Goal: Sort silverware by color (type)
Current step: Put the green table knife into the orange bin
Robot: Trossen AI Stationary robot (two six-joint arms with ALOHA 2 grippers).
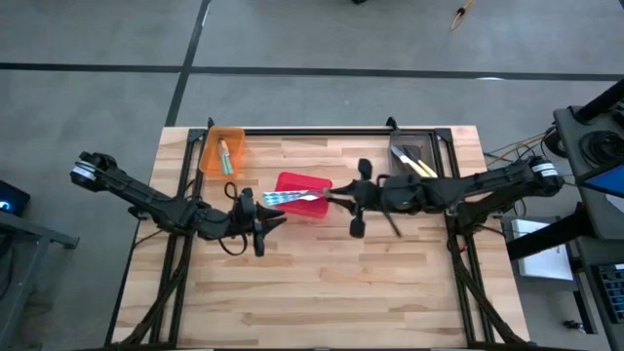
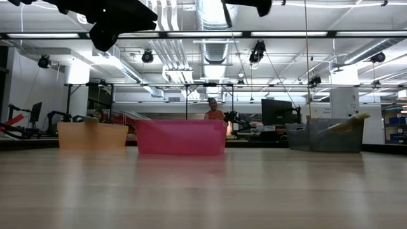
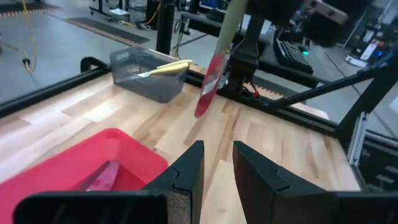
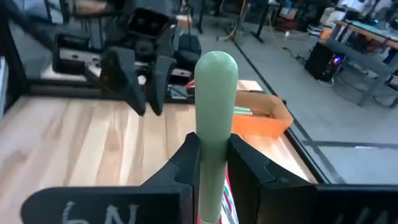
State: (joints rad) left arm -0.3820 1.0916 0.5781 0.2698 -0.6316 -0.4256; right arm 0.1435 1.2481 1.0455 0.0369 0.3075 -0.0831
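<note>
— Where is the green-handled utensil (image 4: 214, 134)?
— Clamped in the right pincer (image 1: 343, 199), above the red bin (image 1: 304, 194) mid-bench, its long axis upright, blade down.
— And the left pincer (image 1: 276, 220)?
— Narrow and empty, nearer the orange bin at the far left corner.

A green-handled utensil (image 4: 214, 124) stands upright; others lie in bins near the worktop's far edge: green (image 1: 224, 154), blue (image 1: 289, 198), yellow (image 1: 419, 164).
</note>
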